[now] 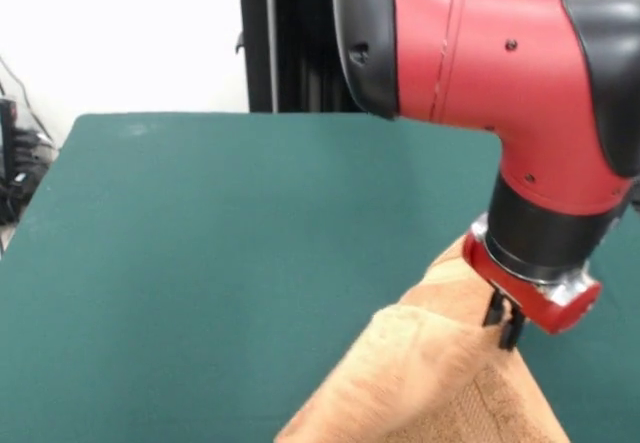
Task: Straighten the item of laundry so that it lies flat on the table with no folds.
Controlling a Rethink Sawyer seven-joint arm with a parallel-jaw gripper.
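One towel point(430, 388) only, orange-tan, at the near right part of the green table point(250, 263), and not flat: drawn up into a tent, with the peak right at the gripper point(507, 333). From that peak, a long sloping ridge down toward the lower left, and a steeper side down to the lower right. Cut off by the bottom edge, so impossible to tell how much rests on the table. Behind the gripper, one more piece of towel up beside the red wrist.

Short black fingers point(512, 331) close together, only a narrow gap, pinching the top fold of the terry. Judged as truly holding it, since the fabric hangs from that point. Mounted on the red and black arm point(480, 43), reaching in from above.

Key relation: almost all fabric below and to the left of the fingers, ridge pointing toward the near edge of the table. Much free green surface on the left, very little on the right. Probably best to carry the held fold away from the low end of the ridge, to stretch it, then lower and release. Risk: dragging the whole towel without unfolding it, or trapping a fold underneath.
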